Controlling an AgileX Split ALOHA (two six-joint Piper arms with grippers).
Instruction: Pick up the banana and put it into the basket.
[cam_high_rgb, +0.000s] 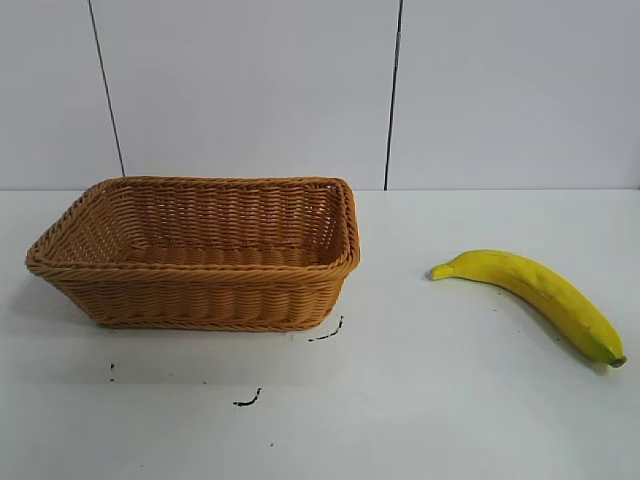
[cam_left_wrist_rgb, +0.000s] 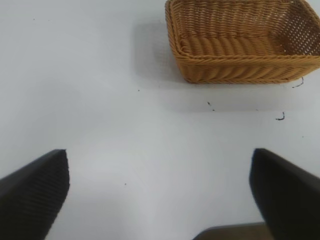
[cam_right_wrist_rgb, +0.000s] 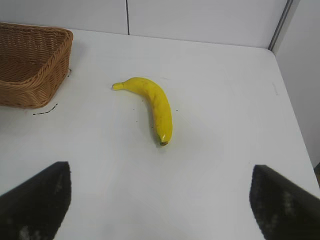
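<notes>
The yellow banana (cam_high_rgb: 540, 293) lies on the white table at the right in the exterior view, dark tip toward the front right. It also shows in the right wrist view (cam_right_wrist_rgb: 155, 106). The tan wicker basket (cam_high_rgb: 200, 290) stands at the left, empty; it shows in the left wrist view (cam_left_wrist_rgb: 240, 70) and partly in the right wrist view (cam_right_wrist_rgb: 30, 85). Neither arm shows in the exterior view. My left gripper (cam_left_wrist_rgb: 159, 192) is open and empty over bare table, apart from the basket. My right gripper (cam_right_wrist_rgb: 160, 200) is open and empty, short of the banana.
Small black marks (cam_high_rgb: 248, 400) lie on the table in front of the basket. The table's edge (cam_right_wrist_rgb: 295, 125) runs beside a grey wall panel in the right wrist view. A white panelled wall stands behind the table.
</notes>
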